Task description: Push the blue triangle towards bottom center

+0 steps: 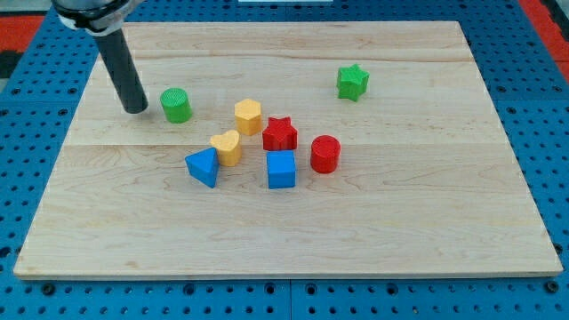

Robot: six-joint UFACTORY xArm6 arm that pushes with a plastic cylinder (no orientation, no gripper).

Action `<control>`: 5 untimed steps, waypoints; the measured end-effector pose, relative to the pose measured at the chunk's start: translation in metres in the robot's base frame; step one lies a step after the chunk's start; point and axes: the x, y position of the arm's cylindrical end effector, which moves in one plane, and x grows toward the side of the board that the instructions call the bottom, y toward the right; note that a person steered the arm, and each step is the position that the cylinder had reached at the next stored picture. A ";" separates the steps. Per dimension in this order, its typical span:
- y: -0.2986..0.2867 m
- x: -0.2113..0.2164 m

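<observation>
The blue triangle (203, 167) lies left of the board's middle, touching a yellow heart-shaped block (227, 147) at its upper right. My tip (135, 109) rests on the board at the upper left, well above and to the left of the blue triangle. A green cylinder (176, 105) stands just right of my tip, a small gap apart.
A yellow hexagon block (248, 116), a red star (279, 133), a blue cube (281, 169) and a red cylinder (325, 153) cluster right of the triangle. A green star (352, 82) sits at the upper right. The wooden board (284, 240) lies on a blue perforated table.
</observation>
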 end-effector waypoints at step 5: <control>0.091 0.006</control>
